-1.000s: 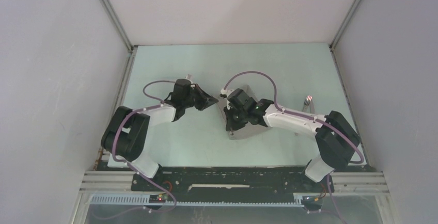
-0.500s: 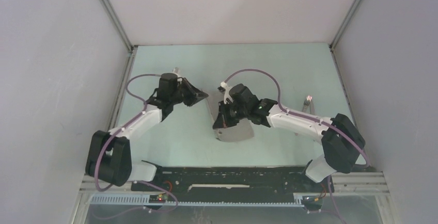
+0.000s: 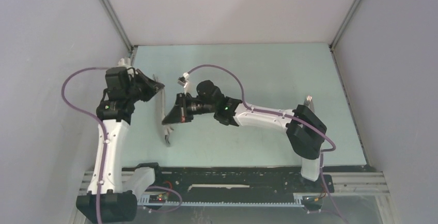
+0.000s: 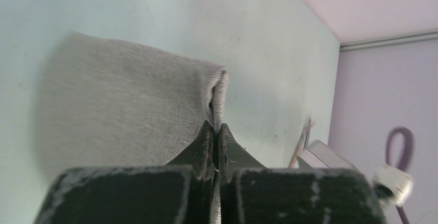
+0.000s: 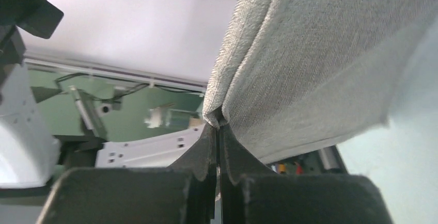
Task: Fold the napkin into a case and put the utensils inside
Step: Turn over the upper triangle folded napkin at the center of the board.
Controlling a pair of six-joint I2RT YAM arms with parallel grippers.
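Note:
The taupe-grey napkin (image 3: 162, 105) is held between both grippers over the left part of the table and shows as a narrow, edge-on strip from above. My left gripper (image 3: 156, 86) is shut on its far corner; the left wrist view shows the fingertips (image 4: 216, 129) pinching a doubled edge of the cloth (image 4: 129, 110). My right gripper (image 3: 169, 118) is shut on a near corner; in the right wrist view the folded cloth (image 5: 330, 69) rises from the closed fingertips (image 5: 218, 127). Silver fork tines (image 3: 308, 99) lie at the far right, and the fork also shows blurred in the left wrist view (image 4: 302, 140). The other utensils are hidden.
The pale green table (image 3: 258, 69) is boxed in by grey walls on the left, back and right. The right arm (image 3: 268, 116) stretches across the middle of the table. A black rail (image 3: 232, 177) runs along the near edge.
Both arms have swung left, carrying the napkin from the table's middle to its left side. The cloth has gone from a flat folded shape to an edge-on strip.

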